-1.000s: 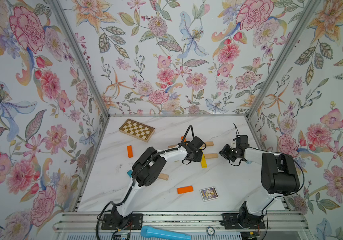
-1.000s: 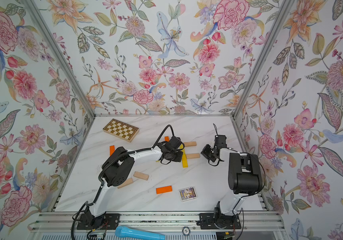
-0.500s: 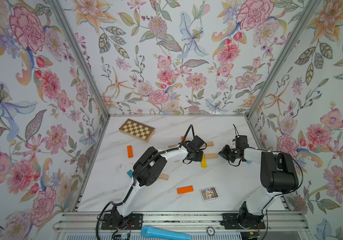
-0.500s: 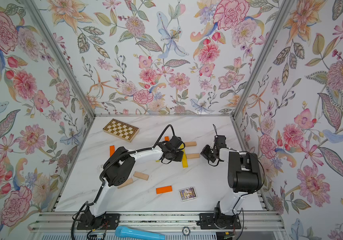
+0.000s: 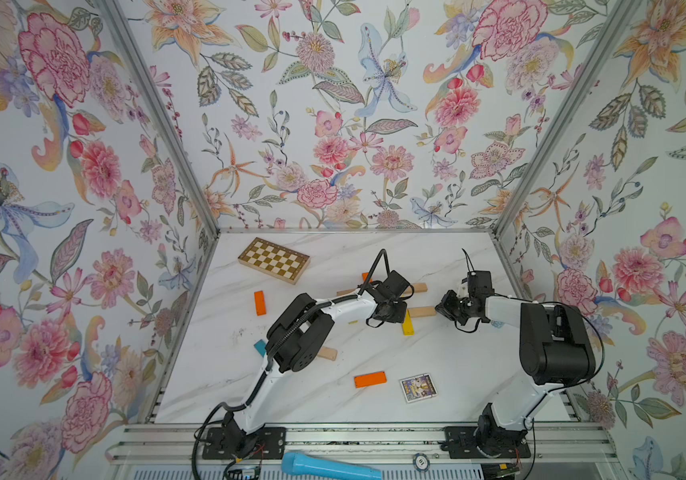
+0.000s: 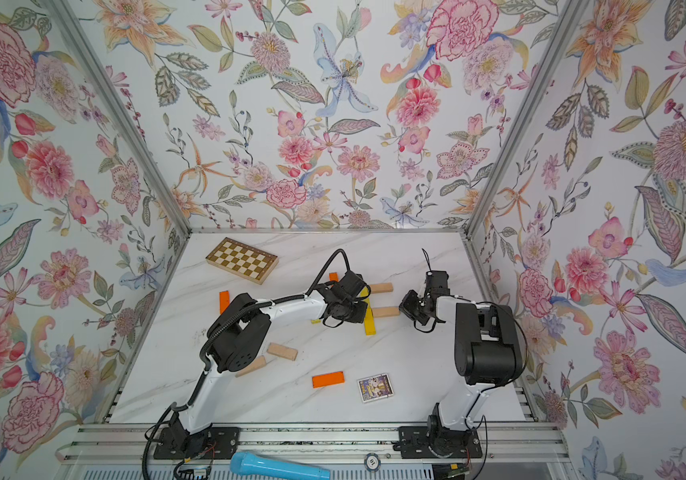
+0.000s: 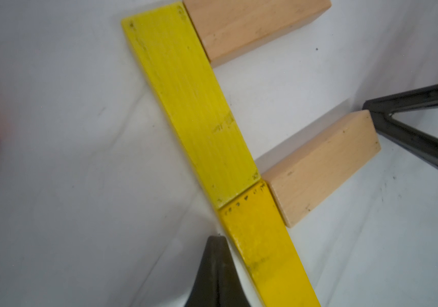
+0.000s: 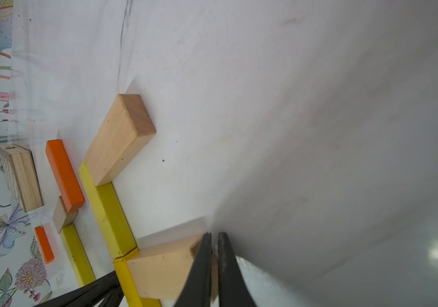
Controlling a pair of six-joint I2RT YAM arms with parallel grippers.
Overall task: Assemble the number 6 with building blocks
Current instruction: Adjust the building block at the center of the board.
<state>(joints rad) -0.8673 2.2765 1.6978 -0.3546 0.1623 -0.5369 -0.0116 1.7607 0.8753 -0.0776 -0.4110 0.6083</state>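
Observation:
The building blocks of the partly laid figure lie mid-table: a bright yellow plank (image 7: pixel 191 101) end to end with a darker yellow plank (image 7: pixel 265 252), and two beige planks (image 7: pixel 252 24) (image 7: pixel 318 164) branching off sideways. My left gripper (image 7: pixel 218 239) is shut and empty, its tip on the table just beside the darker yellow plank. My right gripper (image 8: pixel 214 236) is shut, its tips against the free end of the nearer beige plank (image 8: pixel 164 273). In both top views the two wrists (image 5: pixel 389 309) (image 6: pixel 410 305) flank this cluster.
Loose planks lie apart: orange ones (image 5: pixel 260 302) (image 5: pixel 369 379), a teal one (image 5: pixel 260 347), beige ones (image 6: pixel 282 351) (image 6: pixel 250 366). The chequered board (image 5: pixel 273 259) sits at the back left, a picture card (image 5: pixel 417 387) at the front. A blue cylinder (image 5: pixel 329 467) lies off the front rail.
The right gripper's jaws have closed the last small gap at the beige plank's end. The left arm and the planks have hardly moved.

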